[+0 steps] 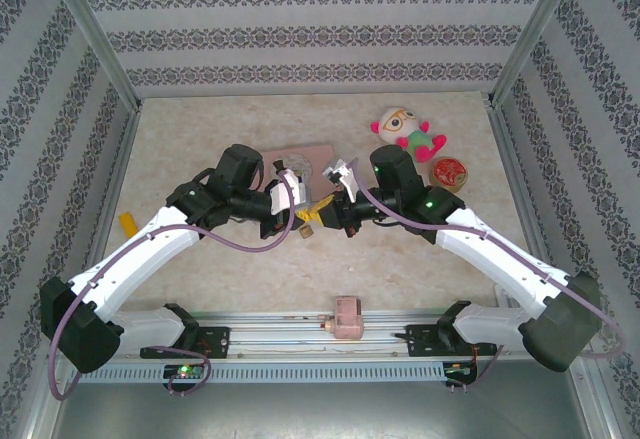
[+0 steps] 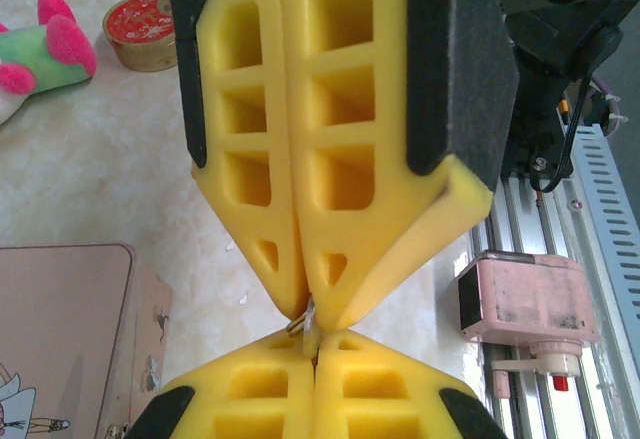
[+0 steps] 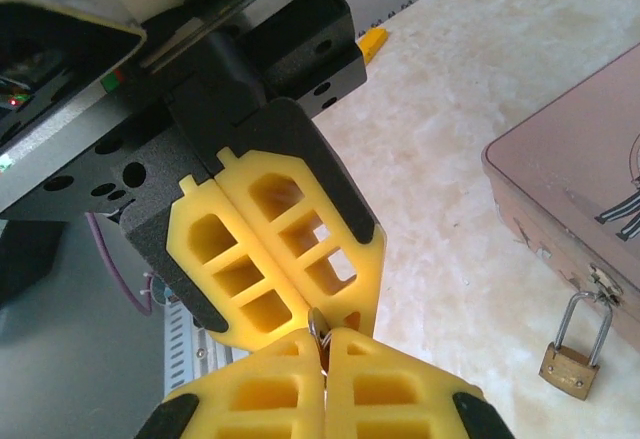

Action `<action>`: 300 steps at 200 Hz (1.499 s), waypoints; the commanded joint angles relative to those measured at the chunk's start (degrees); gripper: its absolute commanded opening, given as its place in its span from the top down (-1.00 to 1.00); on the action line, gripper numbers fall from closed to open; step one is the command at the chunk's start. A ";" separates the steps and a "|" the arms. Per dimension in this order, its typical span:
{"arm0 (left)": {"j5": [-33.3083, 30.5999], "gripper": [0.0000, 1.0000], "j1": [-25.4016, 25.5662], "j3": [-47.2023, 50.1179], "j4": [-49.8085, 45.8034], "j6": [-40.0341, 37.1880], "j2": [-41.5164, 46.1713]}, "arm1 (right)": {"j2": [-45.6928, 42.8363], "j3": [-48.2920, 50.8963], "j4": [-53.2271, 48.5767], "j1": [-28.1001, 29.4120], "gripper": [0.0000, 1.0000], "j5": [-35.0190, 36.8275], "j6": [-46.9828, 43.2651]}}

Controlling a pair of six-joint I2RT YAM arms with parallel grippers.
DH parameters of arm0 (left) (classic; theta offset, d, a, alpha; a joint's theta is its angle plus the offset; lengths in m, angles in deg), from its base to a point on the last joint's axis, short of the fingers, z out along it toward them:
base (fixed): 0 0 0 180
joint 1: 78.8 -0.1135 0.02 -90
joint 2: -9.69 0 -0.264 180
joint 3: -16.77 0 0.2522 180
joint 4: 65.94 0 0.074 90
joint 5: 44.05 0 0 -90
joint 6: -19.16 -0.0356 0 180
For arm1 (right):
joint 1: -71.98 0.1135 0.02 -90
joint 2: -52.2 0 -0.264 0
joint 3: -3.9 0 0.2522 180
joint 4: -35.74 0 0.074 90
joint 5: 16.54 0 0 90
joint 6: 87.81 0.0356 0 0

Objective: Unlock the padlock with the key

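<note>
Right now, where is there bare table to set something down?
Bare tabletop lies front centre, up to the near rail, and at back left beyond the yellow block. Crowded: the centre, where the left gripper and right gripper pinch the key before the pink tin, and back right, around the plush toy and red tin.

Enclosure closed on three sides: back wall, left wall and right wall, all in pale paper with horizontal bands of dark ornamental pattern. Aluminium posts stand at the rear corners. The table top is beige and marbled, possibly laminate. A slotted metal rail runs along the near edge. Lighting is even, with soft shadows.
</note>
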 commanded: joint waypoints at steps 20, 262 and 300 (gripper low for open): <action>0.34 1.00 0.52 0.84 1.22 0.44 2.36 | -0.08 0.80 1.59 -1.58 1.00 -0.54 0.90; -7.96 0.01 -1.45 11.87 50.25 64.21 2.17 | -6.63 21.30 53.06 -11.43 1.00 10.72 56.13; -3.88 0.06 -1.92 12.85 58.96 70.30 -0.41 | -4.11 20.65 58.31 -10.99 1.00 9.40 58.80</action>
